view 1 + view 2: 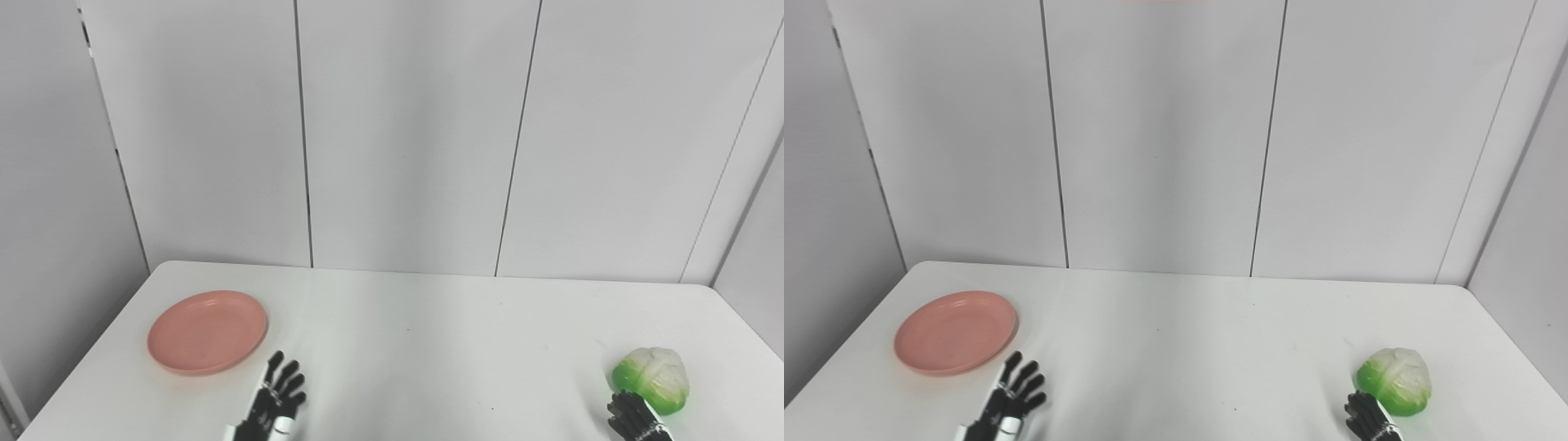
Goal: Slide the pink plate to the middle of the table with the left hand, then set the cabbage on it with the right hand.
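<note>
A pink plate lies empty on the white table at the left. My left hand is open, fingers spread, over the table just right of and nearer than the plate, not touching it. A green and white cabbage sits at the right of the table. My right hand is at the bottom edge just in front of the cabbage, fingers extended toward it; whether they touch it is unclear. In the right eye view the plate, left hand, cabbage and right hand stand the same.
White wall panels rise right behind the table's far edge. The table's left edge runs close to the plate and its right edge close to the cabbage.
</note>
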Motion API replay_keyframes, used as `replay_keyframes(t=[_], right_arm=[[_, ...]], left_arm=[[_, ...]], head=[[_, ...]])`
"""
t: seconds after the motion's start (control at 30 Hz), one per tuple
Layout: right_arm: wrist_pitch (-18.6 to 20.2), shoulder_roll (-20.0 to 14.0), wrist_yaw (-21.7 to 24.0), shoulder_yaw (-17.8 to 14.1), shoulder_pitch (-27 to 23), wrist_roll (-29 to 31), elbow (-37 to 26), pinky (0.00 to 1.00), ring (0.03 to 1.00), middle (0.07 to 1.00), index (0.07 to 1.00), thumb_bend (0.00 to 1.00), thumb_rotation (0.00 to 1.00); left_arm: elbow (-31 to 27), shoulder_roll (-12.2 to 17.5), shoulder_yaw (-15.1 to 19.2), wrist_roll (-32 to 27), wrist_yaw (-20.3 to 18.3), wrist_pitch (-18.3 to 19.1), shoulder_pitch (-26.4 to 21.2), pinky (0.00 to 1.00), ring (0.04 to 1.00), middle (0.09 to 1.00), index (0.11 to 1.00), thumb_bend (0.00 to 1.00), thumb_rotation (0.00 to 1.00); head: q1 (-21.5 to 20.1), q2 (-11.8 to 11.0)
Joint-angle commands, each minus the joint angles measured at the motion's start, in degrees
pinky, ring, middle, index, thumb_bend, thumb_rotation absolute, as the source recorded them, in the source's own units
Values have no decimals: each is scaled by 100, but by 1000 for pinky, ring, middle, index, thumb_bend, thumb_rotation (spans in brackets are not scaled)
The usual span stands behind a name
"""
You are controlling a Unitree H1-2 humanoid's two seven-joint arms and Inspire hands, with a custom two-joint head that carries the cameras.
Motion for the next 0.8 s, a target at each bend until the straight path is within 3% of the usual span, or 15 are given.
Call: replay_keyframes(t=[0.0,0.37,0.53,0.77], right_arm=[[186,69,-150,-1,-88,-126,716,853,846,846,838,688,716],[269,70,-229,11,-91,-294,672,845,841,838,834,713,719],[313,47,-215,4,-65,-291,605,846,838,832,836,719,709],[372,19,-218,-7,-53,-326,556,855,840,825,838,717,707]], left_arm=[[-418,154,99,-133,-36,60,-186,823,880,903,914,798,785],[-382,619,802,-150,95,127,-1093,864,865,872,883,888,910],[-307,909,1091,-49,202,260,-1473,837,846,864,861,906,891],[301,1530,1500,-124,199,233,-2049,924,901,908,885,948,851]], head=[[16,16],[86,205],[123,266],[129,300]])
